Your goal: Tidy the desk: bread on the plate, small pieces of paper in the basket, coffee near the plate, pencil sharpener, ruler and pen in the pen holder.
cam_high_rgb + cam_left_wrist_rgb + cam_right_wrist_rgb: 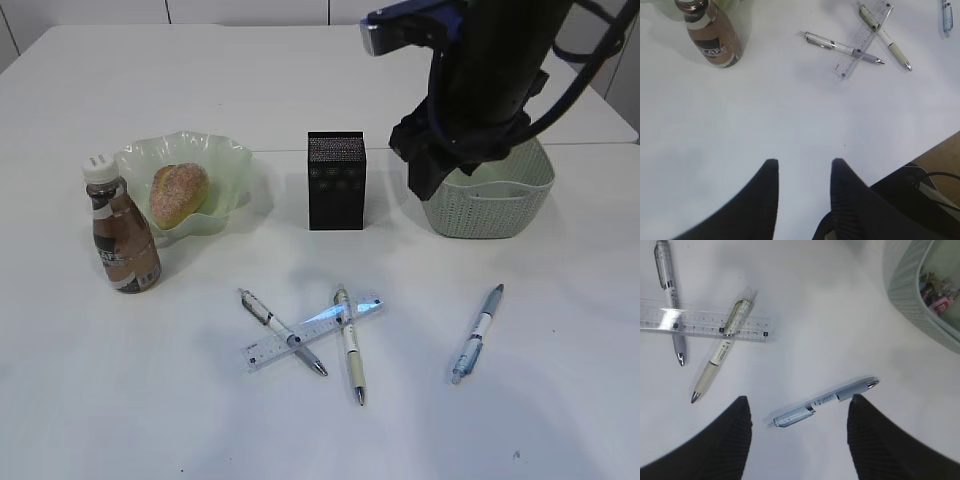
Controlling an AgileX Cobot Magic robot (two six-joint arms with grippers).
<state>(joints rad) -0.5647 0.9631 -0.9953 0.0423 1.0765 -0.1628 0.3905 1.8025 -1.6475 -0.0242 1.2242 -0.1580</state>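
Exterior view: you have three pens, one ruler. Right tool hangs wide open, empty, blue pen crosswise ahead of fingers; left tool part-open, empty.

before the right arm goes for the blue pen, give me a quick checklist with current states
1. Right gripper open wide enough: ok, jaws stand apart with nothing between them.
2. Blue pen lined up between the fingers: not yet, it lies crosswise ahead of them in the right wrist view.
3. Blue pen free of other things: ok, it lies alone, apart from the ruler and basket.
4. Pen holder upright: ok.
5. Holder's inside free: cannot tell.
6. Left gripper out of the way: ok, open over bare desk.
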